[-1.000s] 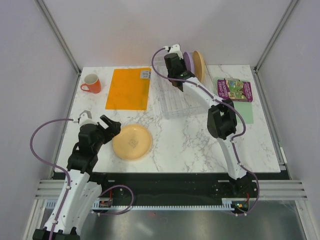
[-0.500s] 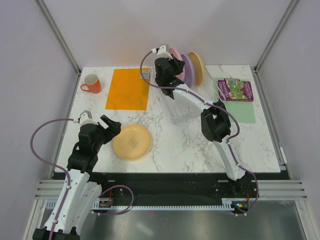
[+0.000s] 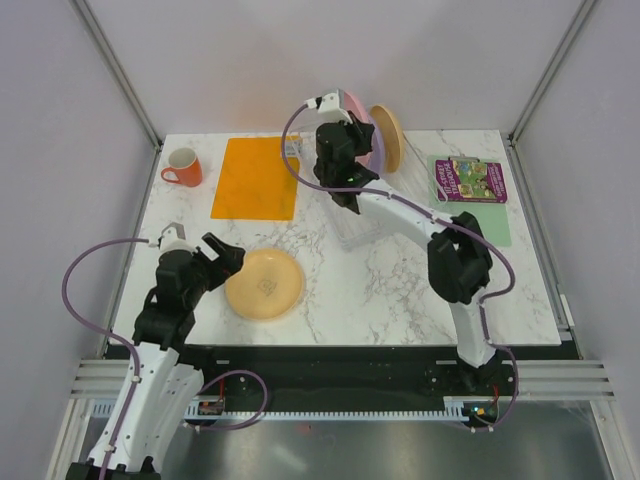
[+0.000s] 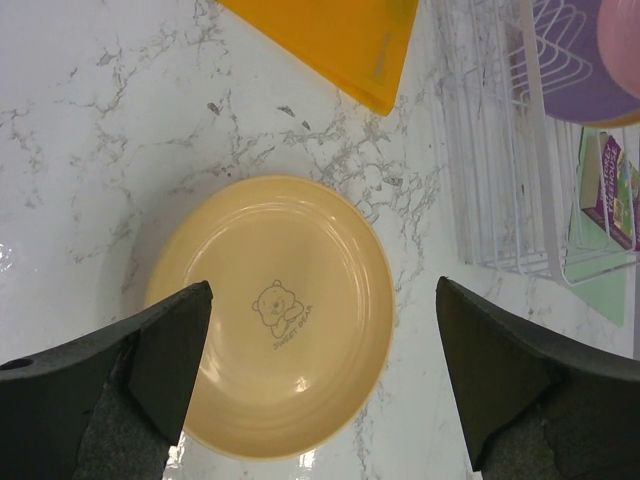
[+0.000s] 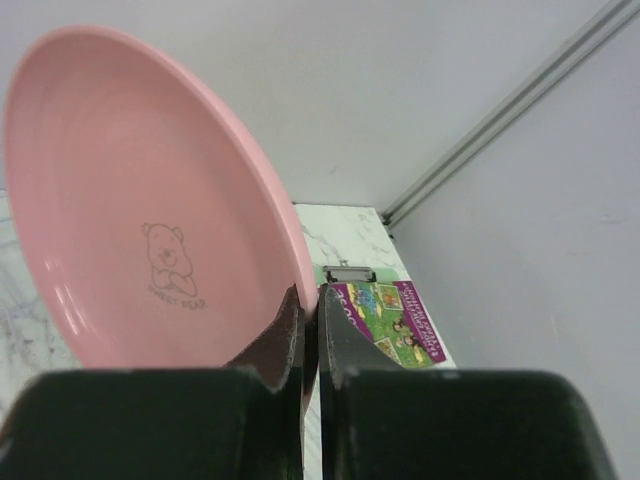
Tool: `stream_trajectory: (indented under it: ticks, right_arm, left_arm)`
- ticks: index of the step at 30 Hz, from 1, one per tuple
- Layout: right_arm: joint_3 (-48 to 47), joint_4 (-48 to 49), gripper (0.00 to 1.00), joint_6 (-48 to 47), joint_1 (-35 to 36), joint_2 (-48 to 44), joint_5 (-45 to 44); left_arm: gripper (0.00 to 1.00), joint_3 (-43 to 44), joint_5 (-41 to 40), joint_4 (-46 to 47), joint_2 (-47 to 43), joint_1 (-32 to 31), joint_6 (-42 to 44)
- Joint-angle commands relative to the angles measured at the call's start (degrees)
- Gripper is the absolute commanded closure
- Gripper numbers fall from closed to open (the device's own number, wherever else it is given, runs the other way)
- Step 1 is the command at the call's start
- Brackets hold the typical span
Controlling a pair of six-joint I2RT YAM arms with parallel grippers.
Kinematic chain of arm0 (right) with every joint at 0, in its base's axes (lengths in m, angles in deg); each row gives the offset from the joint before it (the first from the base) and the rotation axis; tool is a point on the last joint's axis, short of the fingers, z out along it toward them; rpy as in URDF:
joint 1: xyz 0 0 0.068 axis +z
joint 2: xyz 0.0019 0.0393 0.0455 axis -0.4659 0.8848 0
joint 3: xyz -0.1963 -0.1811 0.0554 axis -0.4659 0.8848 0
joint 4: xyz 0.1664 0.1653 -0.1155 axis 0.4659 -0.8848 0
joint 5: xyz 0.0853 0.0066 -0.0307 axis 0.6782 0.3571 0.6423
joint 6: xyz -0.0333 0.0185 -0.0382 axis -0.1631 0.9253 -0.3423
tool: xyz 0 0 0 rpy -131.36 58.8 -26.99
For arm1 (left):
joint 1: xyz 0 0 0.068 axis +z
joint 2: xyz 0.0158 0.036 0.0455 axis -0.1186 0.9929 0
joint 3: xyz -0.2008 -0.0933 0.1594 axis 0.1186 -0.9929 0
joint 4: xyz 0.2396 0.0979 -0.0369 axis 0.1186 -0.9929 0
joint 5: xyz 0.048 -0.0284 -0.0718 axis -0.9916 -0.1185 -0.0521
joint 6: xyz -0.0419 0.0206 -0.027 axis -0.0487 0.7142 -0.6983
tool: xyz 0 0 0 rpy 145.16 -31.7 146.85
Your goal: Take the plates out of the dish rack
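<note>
Marble table (image 3: 400,290) bears the rack (image 3: 345,212), over which the right gripper (image 5: 310,300) pinches the pink plate (image 5: 130,200) by its rim, a sound hold on likely light, stiff, slick plastic; the left gripper (image 4: 320,300) gapes empty above the yellow plate (image 4: 270,240).

Along the far side of your counter (image 3: 400,290), left to right: mug (image 3: 181,166), mat (image 3: 257,177), dish rack (image 4: 500,160), booklet (image 3: 470,180). A flat plate (image 3: 264,283) lies near-left, just right of the left pincer (image 3: 226,247). The right pincer (image 5: 310,310) holds a raised plate (image 5: 150,220) over the rack's far end, left of a standing plate (image 3: 388,135).
</note>
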Motion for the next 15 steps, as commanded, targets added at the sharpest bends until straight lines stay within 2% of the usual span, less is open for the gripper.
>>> stream_trajectory:
  ticks: [1,2,3,5,6,11,15]
  right_arm:
    - [5.39,-16.08,1.0,22.11,0.49,-16.61,7.91]
    - [7.23,-23.34,1.0,25.3,0.58,-20.02,10.2]
    - [8.12,-26.46,1.0,28.03,0.58,-21.62,15.87]
    - [12.49,-32.35,1.0,34.72,0.93,-26.44,21.36]
    - [14.26,-33.42,1.0,36.92,1.02,-28.13,27.12]
    - [23.83,-39.04,1.0,46.84,1.28,-36.48,38.76]
    - [29.56,-39.5,1.0,52.31,1.46,-40.44,49.31]
  left_arm:
    - [0.0,2.54,3.04,0.83,-1.52,0.01,2.02]
    - [0.0,2.45,4.18,0.84,-2.13,0.01,2.02]
    - [0.0,2.36,4.97,1.1,-2.31,0.01,2.02]
    - [0.0,1.58,8.56,3.46,-2.93,0.01,2.02]
    - [0.0,1.31,9.72,4.34,-3.28,0.01,2.02]
    - [0.0,-0.36,14.64,9.0,-3.72,0.01,0.61]
    - [0.01,-2.55,17.72,13.74,-4.33,0.01,-0.61]
